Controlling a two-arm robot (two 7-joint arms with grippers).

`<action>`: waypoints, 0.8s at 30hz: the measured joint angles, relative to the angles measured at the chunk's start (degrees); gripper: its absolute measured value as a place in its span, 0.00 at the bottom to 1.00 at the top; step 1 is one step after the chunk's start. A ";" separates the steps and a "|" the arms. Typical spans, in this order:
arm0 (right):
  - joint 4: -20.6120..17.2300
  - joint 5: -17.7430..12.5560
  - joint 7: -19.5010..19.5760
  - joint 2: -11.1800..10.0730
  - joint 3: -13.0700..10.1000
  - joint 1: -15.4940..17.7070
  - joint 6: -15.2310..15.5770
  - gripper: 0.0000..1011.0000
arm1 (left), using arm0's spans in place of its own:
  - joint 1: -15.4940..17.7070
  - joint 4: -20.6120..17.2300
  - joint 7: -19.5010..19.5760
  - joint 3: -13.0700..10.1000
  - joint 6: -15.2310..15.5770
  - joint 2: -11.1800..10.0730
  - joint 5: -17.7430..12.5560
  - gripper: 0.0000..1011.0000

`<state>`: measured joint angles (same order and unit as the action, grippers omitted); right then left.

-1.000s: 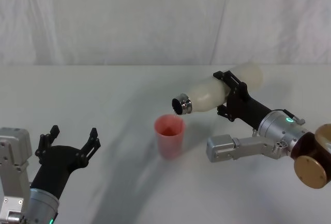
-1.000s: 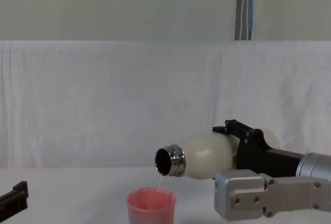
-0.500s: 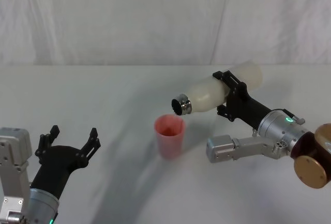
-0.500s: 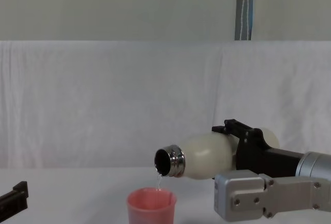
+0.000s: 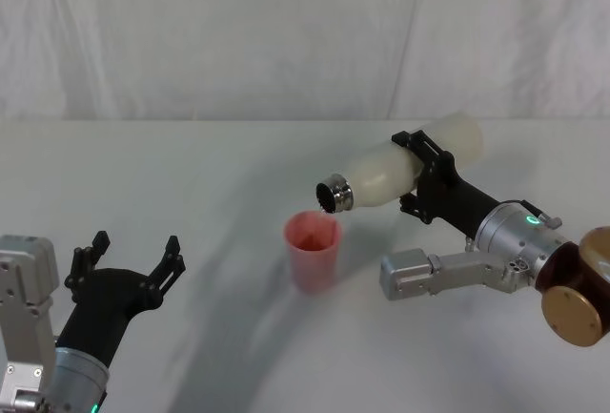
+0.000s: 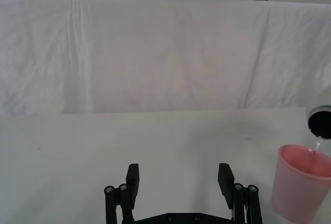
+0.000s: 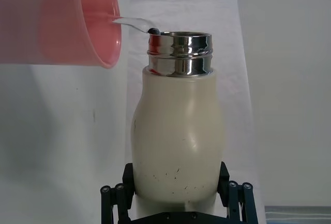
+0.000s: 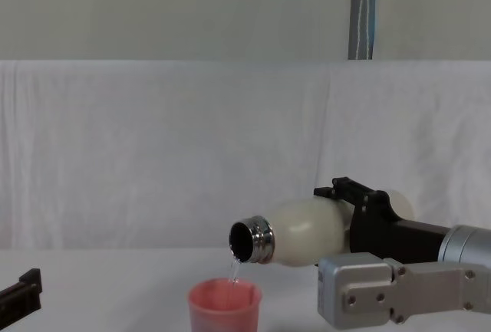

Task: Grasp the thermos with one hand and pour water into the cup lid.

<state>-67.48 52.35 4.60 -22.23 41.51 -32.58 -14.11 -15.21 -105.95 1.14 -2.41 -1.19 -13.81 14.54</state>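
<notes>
My right gripper point(image 5: 419, 175) is shut on the cream-white thermos point(image 5: 391, 173), holding it tipped nearly level with its steel neck point(image 8: 253, 240) pointing left and slightly down. A thin stream of water point(image 8: 234, 271) falls from the mouth into the pink cup lid point(image 5: 312, 250), which stands upright on the table right below. In the right wrist view the thermos point(image 7: 177, 141) sits between the black fingers point(image 7: 116, 198), and water runs into the cup lid point(image 7: 67, 22). My left gripper point(image 5: 129, 253) rests open at the near left, far from the cup lid point(image 6: 302, 182).
A white cloth hangs as a backdrop behind the table. A grey pole point(image 8: 362, 10) stands behind the backdrop at the right. Bare tabletop lies between the left gripper and the cup lid.
The thermos stays tipped over the cup lid with barely any motion, and water keeps trickling in. The left arm has not moved.
</notes>
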 joint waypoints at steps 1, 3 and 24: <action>0.01 0.00 -0.01 0.01 0.02 -0.02 0.00 0.94 | 0.00 0.00 0.00 0.00 0.00 0.00 0.00 0.99; 0.03 0.03 -0.02 0.03 0.06 -0.05 0.02 0.94 | 0.00 0.00 0.00 0.00 0.00 0.00 0.00 0.99; -0.08 0.11 -0.10 -0.18 0.12 -0.06 0.10 0.94 | 0.00 0.00 0.00 0.00 0.00 0.00 0.00 0.99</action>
<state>-67.56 52.45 4.50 -22.41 41.63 -32.64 -14.01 -15.21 -105.95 1.14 -2.41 -1.19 -13.80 14.54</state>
